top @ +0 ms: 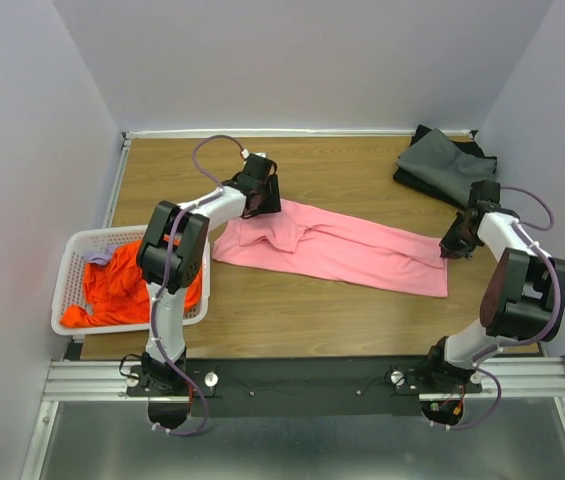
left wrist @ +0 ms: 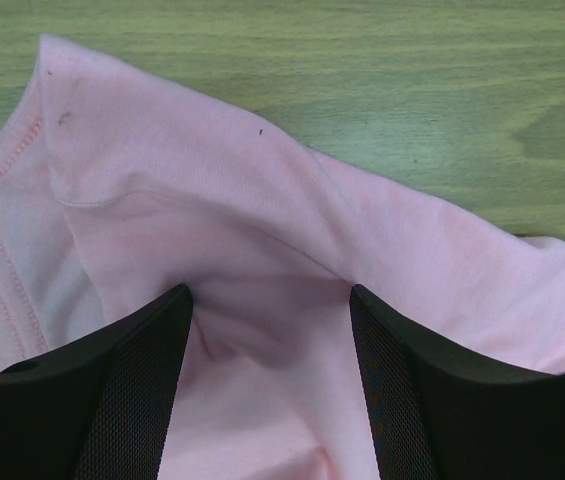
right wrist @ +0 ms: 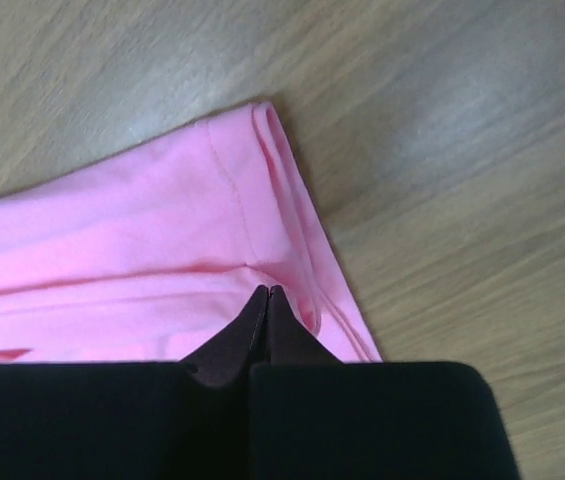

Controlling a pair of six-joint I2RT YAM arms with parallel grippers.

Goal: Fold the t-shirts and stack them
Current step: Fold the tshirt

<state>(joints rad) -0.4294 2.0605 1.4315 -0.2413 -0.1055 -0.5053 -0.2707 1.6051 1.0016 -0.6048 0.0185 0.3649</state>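
A light pink t-shirt point(top: 342, 250) lies stretched across the middle of the wooden table, partly folded lengthwise. My left gripper point(top: 262, 200) is at its far left end. In the left wrist view it point(left wrist: 270, 300) is open, its fingers either side of a raised fold of the pink cloth point(left wrist: 212, 180). My right gripper point(top: 450, 248) is at the shirt's right end. In the right wrist view it point(right wrist: 266, 290) is shut, its tips pinching the pink cloth point(right wrist: 112, 230) just inside the hemmed edge. An orange t-shirt point(top: 122, 290) lies crumpled in the basket. Dark grey t-shirts point(top: 442, 165) lie at the far right corner.
A white slotted basket point(top: 72, 245) stands at the table's left edge, beside the left arm, with a small lilac bit of cloth point(top: 97, 257) on the orange shirt. White walls close in the table on three sides. The arm bases sit on a rail at the near edge.
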